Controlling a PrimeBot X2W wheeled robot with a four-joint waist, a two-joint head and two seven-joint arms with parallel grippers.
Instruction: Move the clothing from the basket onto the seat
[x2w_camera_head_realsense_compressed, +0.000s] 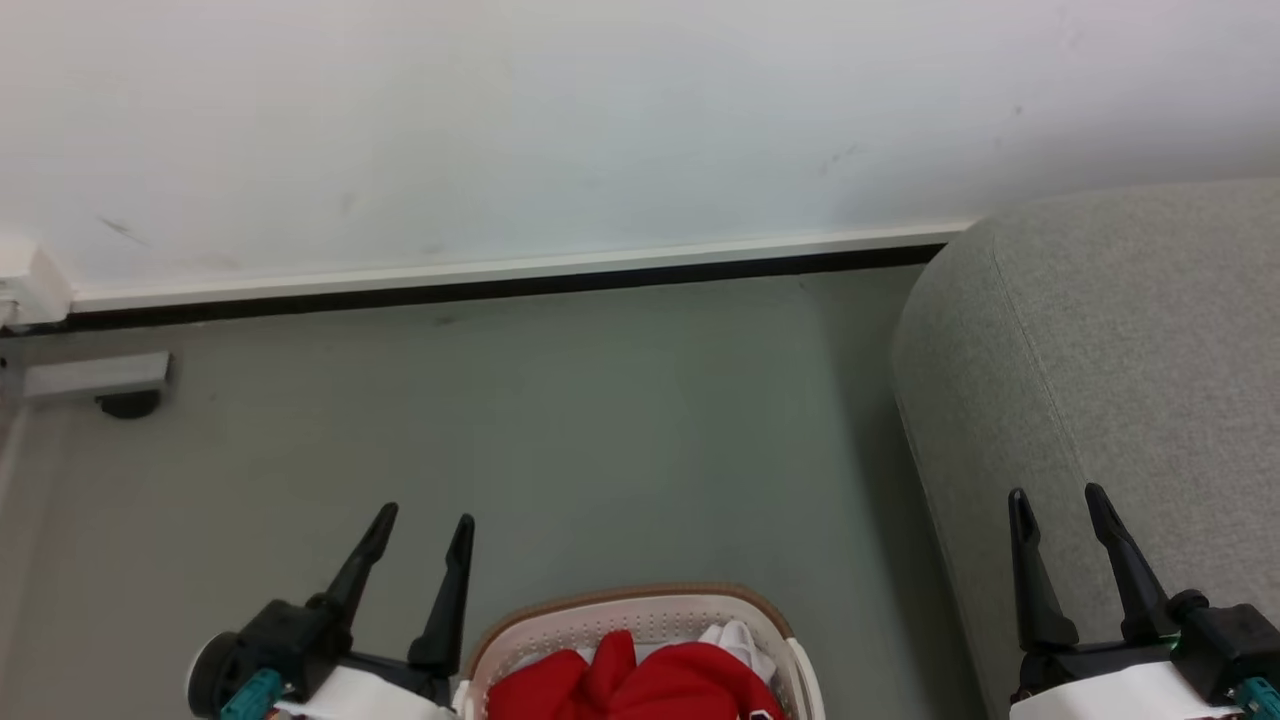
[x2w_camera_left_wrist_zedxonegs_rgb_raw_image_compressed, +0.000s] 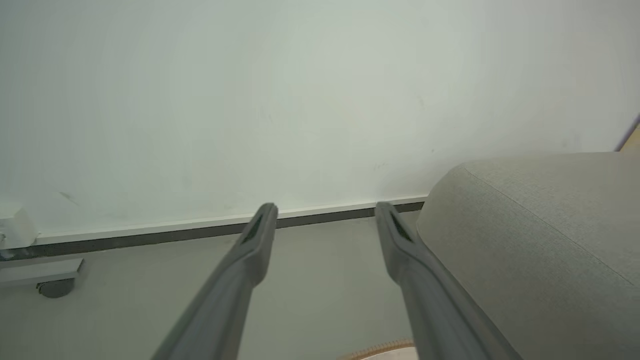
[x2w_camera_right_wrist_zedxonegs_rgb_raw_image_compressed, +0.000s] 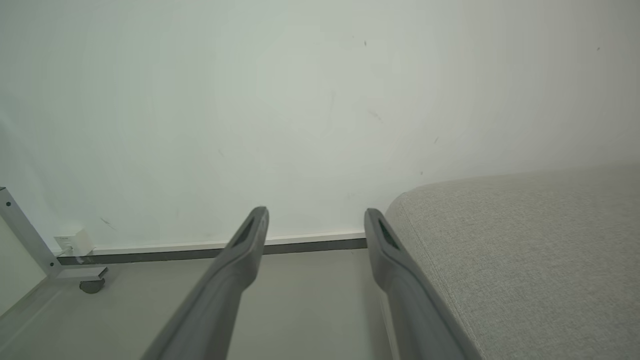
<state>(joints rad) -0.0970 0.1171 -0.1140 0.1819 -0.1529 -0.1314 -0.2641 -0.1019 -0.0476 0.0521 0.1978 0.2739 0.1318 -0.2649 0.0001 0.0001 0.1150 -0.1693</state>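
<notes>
currently: clothing (x2w_camera_head_realsense_compressed: 640, 685), red, likely soft, light, limp; pinch raised fold in basket (x2w_camera_head_realsense_compressed: 620, 596); both jaws spread, empty.

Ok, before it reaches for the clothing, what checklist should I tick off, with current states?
1. Left gripper open, holding nothing: ok.
2. Right gripper open, holding nothing: ok.
3. Clothing lying in basket, reachable from above: ok.
4. Seat on the robot's right, beside basket: ok.
5. White cloth free of the clothing: cannot tell.
6. Whole basket inside head view: not ok, cut by bottom edge.
</notes>
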